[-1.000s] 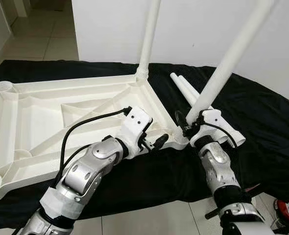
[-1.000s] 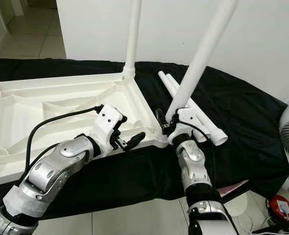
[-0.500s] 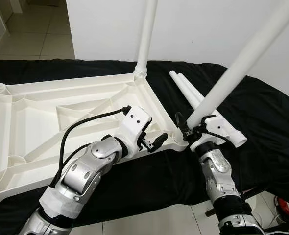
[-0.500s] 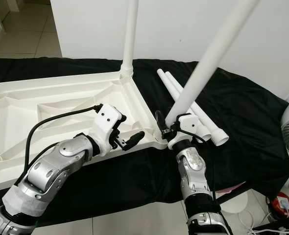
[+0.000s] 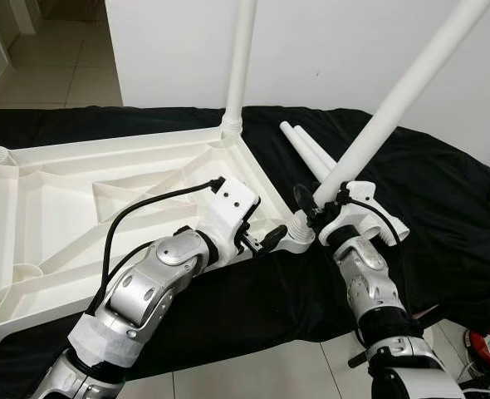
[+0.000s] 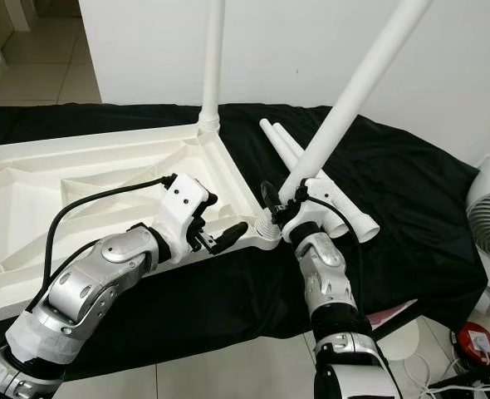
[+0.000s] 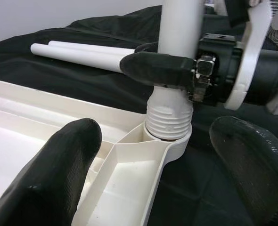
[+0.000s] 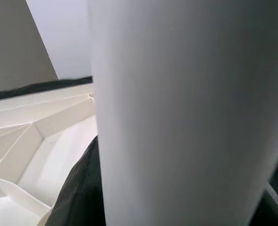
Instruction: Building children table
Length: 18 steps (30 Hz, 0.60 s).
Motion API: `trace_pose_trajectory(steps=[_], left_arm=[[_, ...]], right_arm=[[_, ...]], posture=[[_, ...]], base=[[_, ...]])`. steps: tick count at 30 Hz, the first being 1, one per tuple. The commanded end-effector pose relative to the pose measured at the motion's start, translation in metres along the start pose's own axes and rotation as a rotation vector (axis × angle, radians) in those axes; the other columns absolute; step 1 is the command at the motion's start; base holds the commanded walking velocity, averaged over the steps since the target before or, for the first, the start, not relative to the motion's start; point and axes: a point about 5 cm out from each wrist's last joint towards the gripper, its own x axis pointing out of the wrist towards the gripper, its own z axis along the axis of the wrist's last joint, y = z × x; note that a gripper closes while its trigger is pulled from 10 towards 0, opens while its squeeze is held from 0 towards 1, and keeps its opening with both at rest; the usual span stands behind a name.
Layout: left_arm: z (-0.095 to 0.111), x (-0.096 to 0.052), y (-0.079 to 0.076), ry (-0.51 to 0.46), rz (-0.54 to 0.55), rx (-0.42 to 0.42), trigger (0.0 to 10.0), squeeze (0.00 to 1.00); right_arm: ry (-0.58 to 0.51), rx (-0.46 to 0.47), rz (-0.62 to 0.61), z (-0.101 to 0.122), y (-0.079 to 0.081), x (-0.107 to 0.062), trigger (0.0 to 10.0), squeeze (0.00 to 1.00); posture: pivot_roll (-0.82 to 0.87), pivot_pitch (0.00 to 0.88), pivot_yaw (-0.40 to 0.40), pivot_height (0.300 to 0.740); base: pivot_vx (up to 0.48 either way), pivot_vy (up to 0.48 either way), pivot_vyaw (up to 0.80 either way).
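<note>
One leg (image 5: 238, 58) seated; our right claw (image 7: 176, 70) clamps the second leg (image 5: 394, 104), threads entering the tabletop (image 5: 54, 208) corner socket (image 7: 169, 136). Left claw (image 5: 266, 241) open beside it. Next: straighten, twist.

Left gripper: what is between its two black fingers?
In the left wrist view, the open left gripper frames the tabletop corner socket, holding the threaded leg end.

Both silver arms reach forward, left tool (image 5: 271, 238) spread wide, right tool (image 5: 311, 202) clamped tight.
</note>
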Motion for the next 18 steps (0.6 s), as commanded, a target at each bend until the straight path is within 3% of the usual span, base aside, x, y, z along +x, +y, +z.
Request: trace_pose_trajectory(steps=[1, 8, 11, 14, 18], left_arm=[[0.001, 0.001, -0.002, -0.002, -0.049, 0.006, 10.0, 0.00], [0.000, 0.000, -0.002, -0.003, -0.046, 0.004, 10.0, 0.00], [0.001, 0.000, -0.002, -0.002, -0.045, 0.004, 10.0, 0.00], [0.001, 0.000, -0.001, -0.003, -0.043, 0.005, 10.0, 0.00], [0.001, -0.001, -0.001, -0.002, -0.040, 0.004, 10.0, 0.00]], right_arm=[[0.322, 0.038, -0.052, -0.063, -0.005, -0.026, 10.0, 0.00], [0.373, -0.027, -0.033, -0.065, -0.007, -0.025, 10.0, 0.00], [0.401, -0.215, 0.048, -0.063, -0.004, -0.024, 10.0, 0.00], [0.395, -0.264, 0.078, -0.064, -0.002, -0.026, 10.0, 0.00], [0.365, -0.235, 0.101, -0.067, 0.004, -0.031, 10.0, 0.00]], posture=[[0.07, 0.065, -0.069, 0.740], [0.07, 0.067, -0.068, 0.740], [0.07, 0.068, -0.069, 0.740], [0.07, 0.068, -0.071, 0.740], [0.08, 0.068, -0.071, 0.740]], base=[[0.000, 0.000, 0.00], [0.000, 0.000, 0.00], [0.000, 0.000, 0.00], [0.000, 0.000, 0.00], [0.000, 0.000, 0.00]])
